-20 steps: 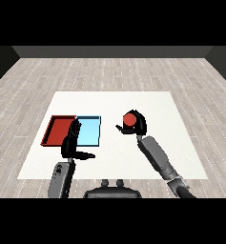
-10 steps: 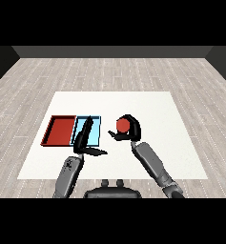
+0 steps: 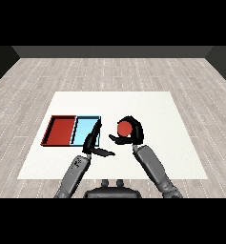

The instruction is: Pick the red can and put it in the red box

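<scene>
Fingers [image 3: 135, 127] of right hand [image 3: 134, 135] curled round red can [image 3: 124, 127], held above white counter [image 3: 181, 143], just right of light blue tray [image 3: 86, 131]. Left hand [image 3: 92, 143] released, straight fingers over blue tray's near right corner. Red tray [image 3: 62, 130] touching blue tray's left side. Grey plank floor [image 3: 109, 71] around, dark wall behind.

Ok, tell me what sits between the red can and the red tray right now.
The right hand holds the red can to the right of both trays. On the line to the red tray lie the light blue tray and the raised left hand, at the blue tray's right edge. The left hand can take the can and carry it to the red tray.
</scene>
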You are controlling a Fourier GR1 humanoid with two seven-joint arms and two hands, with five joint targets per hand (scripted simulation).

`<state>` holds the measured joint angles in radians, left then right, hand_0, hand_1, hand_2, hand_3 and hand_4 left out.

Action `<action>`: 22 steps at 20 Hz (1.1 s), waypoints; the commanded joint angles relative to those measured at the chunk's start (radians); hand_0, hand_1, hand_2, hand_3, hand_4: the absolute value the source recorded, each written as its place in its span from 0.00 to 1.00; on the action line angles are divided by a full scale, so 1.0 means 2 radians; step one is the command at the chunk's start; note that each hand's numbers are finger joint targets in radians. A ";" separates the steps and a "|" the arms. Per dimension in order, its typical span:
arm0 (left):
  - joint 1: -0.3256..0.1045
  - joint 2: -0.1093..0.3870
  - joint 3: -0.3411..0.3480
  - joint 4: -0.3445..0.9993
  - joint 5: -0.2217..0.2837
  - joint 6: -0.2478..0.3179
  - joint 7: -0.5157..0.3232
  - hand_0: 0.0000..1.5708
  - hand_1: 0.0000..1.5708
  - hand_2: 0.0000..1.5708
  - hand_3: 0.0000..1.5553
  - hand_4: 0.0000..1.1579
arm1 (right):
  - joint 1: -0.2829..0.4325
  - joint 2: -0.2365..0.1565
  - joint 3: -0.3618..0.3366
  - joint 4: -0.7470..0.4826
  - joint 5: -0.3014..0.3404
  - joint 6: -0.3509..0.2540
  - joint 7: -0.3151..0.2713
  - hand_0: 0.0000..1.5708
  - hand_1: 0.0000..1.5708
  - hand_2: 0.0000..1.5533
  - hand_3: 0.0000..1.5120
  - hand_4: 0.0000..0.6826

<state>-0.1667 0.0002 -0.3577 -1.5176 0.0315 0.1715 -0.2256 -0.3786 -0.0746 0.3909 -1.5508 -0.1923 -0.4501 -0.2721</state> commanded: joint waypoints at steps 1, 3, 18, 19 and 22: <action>-0.004 0.000 0.014 0.044 0.006 -0.019 -0.018 0.00 0.00 0.00 0.00 0.00 | -0.022 0.035 -0.014 0.023 0.023 0.006 -0.002 0.92 0.92 0.93 0.92 0.95; -0.044 0.000 0.003 0.054 0.031 0.007 -0.006 0.00 0.00 0.00 0.00 0.00 | -0.014 0.036 -0.019 0.037 0.027 0.032 -0.019 0.93 0.93 0.93 0.92 0.96; -0.083 0.000 -0.046 0.095 0.084 0.050 -0.003 0.00 0.00 0.00 0.00 0.00 | 0.005 0.037 -0.010 -0.023 0.036 0.025 0.012 0.93 0.93 0.93 0.92 0.98; -0.074 0.000 -0.093 0.110 0.099 0.079 -0.036 0.00 0.00 0.00 0.00 0.00 | 0.015 0.037 0.035 0.013 0.002 0.010 -0.042 0.92 0.92 0.92 0.92 0.97; -0.076 0.000 -0.092 0.111 0.110 0.077 -0.040 0.00 0.00 0.00 0.00 0.00 | 0.009 0.037 0.028 0.014 -0.010 0.016 -0.035 0.94 0.94 0.92 0.93 0.94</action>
<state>-0.2962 0.0000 -0.4780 -1.3110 0.1986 0.2724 -0.2892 -0.3597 -0.0010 0.4403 -1.5463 -0.1672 -0.4249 -0.3136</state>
